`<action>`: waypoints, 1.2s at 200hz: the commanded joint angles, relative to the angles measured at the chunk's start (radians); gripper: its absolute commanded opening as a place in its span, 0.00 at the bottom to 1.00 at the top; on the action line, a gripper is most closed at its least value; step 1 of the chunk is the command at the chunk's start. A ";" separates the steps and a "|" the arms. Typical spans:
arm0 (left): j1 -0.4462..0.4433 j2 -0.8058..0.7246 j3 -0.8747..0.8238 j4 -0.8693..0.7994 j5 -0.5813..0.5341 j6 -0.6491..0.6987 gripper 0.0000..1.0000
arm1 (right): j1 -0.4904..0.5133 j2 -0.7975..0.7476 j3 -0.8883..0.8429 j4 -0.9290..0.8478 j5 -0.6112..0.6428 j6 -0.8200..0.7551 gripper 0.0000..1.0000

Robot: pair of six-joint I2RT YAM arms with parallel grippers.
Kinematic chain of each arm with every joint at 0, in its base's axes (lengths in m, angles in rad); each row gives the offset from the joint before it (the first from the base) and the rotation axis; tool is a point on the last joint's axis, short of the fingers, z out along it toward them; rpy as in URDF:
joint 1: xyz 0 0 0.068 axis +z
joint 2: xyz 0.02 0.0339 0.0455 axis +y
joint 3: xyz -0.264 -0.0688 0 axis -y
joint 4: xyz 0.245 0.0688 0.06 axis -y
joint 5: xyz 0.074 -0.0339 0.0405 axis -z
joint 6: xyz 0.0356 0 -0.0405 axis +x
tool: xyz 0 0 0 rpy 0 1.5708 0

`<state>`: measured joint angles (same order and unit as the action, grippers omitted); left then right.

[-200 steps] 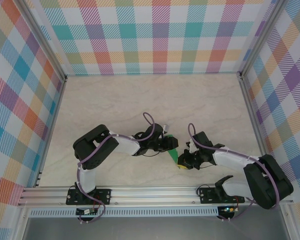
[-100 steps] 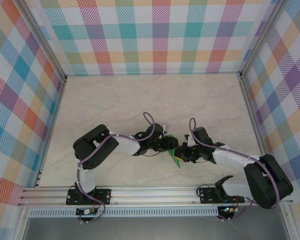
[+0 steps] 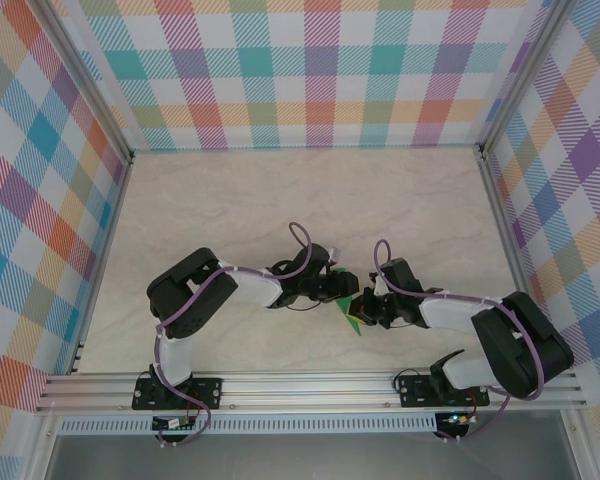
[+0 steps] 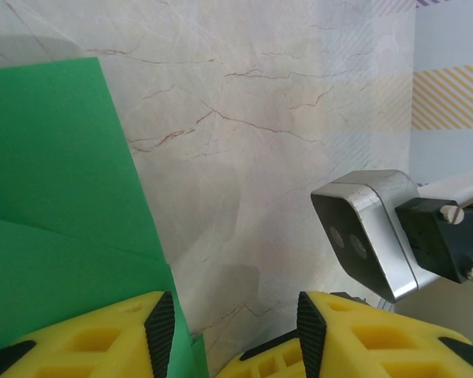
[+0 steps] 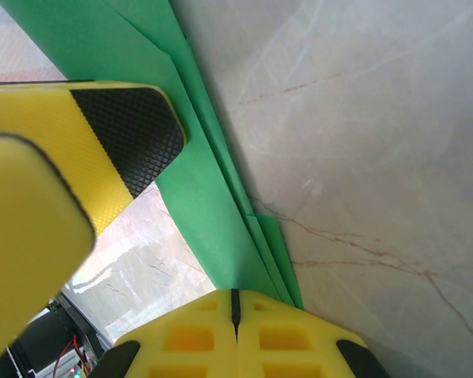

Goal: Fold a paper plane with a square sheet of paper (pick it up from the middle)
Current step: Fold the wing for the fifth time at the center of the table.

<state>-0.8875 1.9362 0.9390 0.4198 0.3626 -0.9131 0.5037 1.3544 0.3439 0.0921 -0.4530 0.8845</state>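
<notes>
Two yellow fingertips of the right jaws are pressed flat together, and the layered edge of the folded green paper runs down into their closed tips (pinched there, as far as the seam shows). The left jaws stand partly apart, the paper's edge poking just past the inner face of one black pad, unclamped. From above, the paper sits between both arms, near the front of the marble table

Green paper, yellow-black right hand, cream veined table, pastel plaid walls
</notes>
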 commanded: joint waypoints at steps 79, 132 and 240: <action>0.052 0.010 0.032 -0.132 -0.062 0.132 0.42 | -0.008 0.064 -0.052 -0.105 0.054 -0.039 0.05; 0.082 0.028 0.022 -0.104 -0.059 0.171 0.43 | -0.010 0.051 -0.057 -0.136 0.051 -0.054 0.04; 0.198 0.036 0.036 -0.116 0.000 0.279 0.45 | -0.033 -0.006 -0.072 -0.189 0.012 -0.099 0.03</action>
<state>-0.7338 1.9362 0.9722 0.3241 0.4076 -0.7071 0.4820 1.3445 0.3271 0.1001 -0.4759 0.8204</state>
